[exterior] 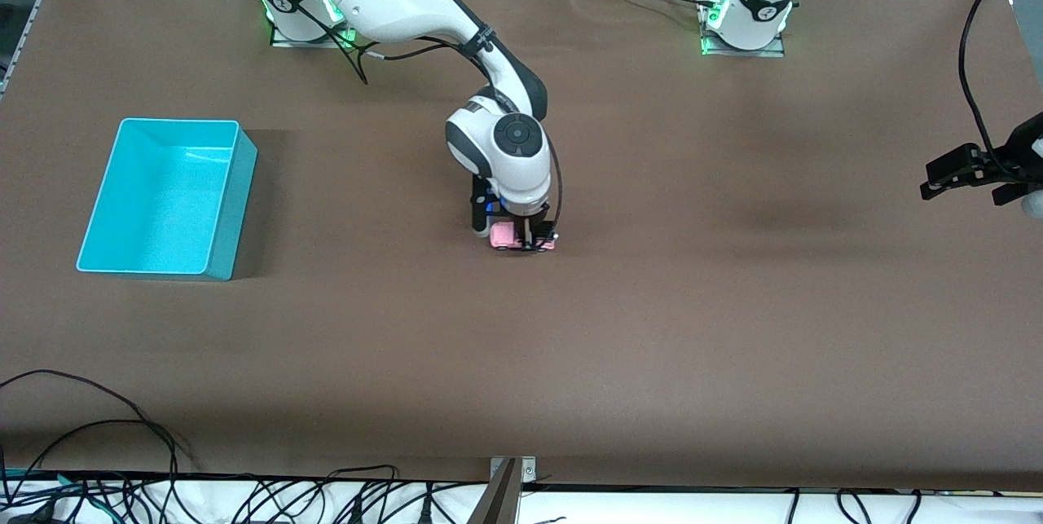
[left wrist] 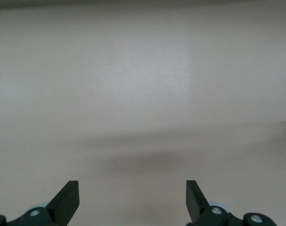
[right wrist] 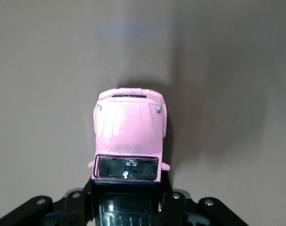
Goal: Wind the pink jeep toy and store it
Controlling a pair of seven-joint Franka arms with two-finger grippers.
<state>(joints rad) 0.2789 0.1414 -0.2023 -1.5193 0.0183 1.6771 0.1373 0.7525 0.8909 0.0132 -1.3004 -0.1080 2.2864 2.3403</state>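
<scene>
While the left arm waits:
Right claw (exterior: 525, 237): clamped on the pink jeep (right wrist: 129, 134)
Jeep: just above mid-counter (exterior: 652, 328), wheels down
Left claw (left wrist: 132, 200): spread wide, over its counter end
Bin (exterior: 232, 206): near right arm's end

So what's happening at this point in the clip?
The right gripper is down at the middle of the table, shut on the pink jeep toy, which is held just above the brown surface; the right wrist view shows the fingers clamped on its black rear roof. The teal bin stands toward the right arm's end of the table with nothing visible in it, so storing is not yet done. The left gripper waits open above its own end of the table, holding nothing.
</scene>
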